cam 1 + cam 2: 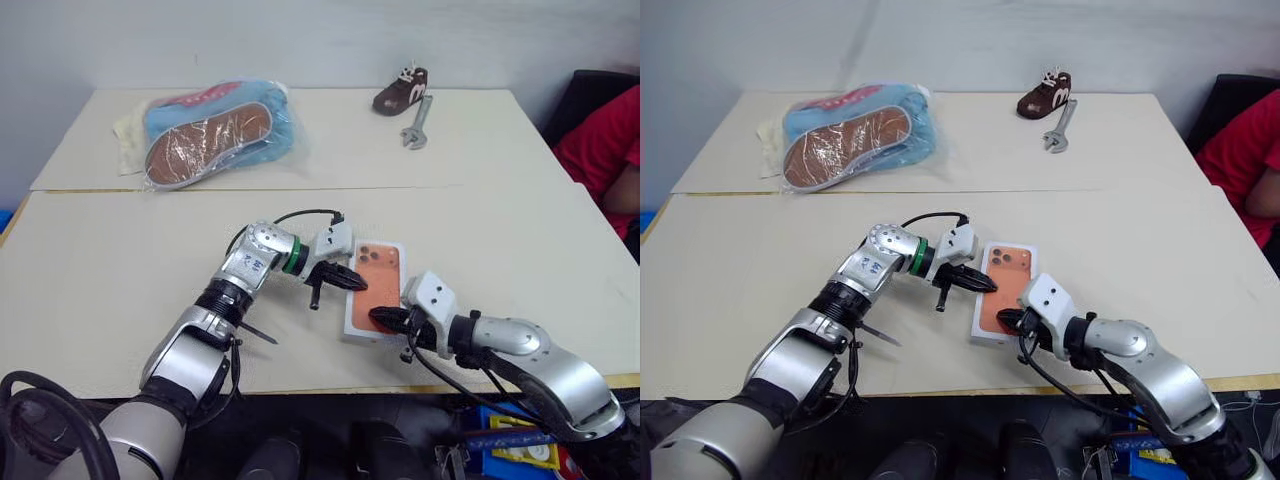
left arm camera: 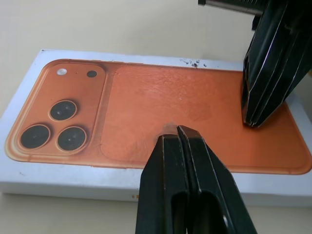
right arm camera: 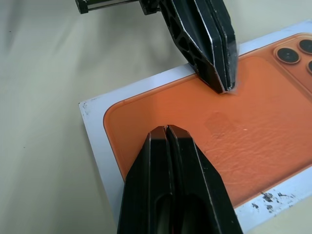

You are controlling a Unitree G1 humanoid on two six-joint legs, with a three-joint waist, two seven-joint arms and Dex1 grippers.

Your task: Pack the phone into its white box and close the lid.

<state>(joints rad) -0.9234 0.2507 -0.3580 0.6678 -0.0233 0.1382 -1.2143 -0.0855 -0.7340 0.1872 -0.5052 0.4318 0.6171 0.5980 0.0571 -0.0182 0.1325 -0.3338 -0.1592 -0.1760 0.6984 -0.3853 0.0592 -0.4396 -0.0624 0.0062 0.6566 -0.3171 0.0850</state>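
Observation:
The white box (image 1: 373, 262) lies closed near the table's front edge. Its top face, the lid (image 2: 161, 97), bears an orange phone image with three camera lenses, flush inside a white border. The phone itself is hidden. My left gripper (image 1: 352, 280) is shut, and its tip rests on the lid's orange face by the left long edge. My right gripper (image 1: 380, 318) is also shut, with its tip on the lid's near end. The left wrist view has the left gripper (image 2: 178, 134) in front and the right gripper's fingers (image 2: 263, 73) beyond.
A slipper in a plastic bag (image 1: 210, 135) lies at the back left. A small brown shoe (image 1: 400, 90) and a wrench (image 1: 418, 122) lie at the back right. A person in red (image 1: 605, 140) sits at the right edge. The table's front edge (image 1: 300, 388) is close in front of the box.

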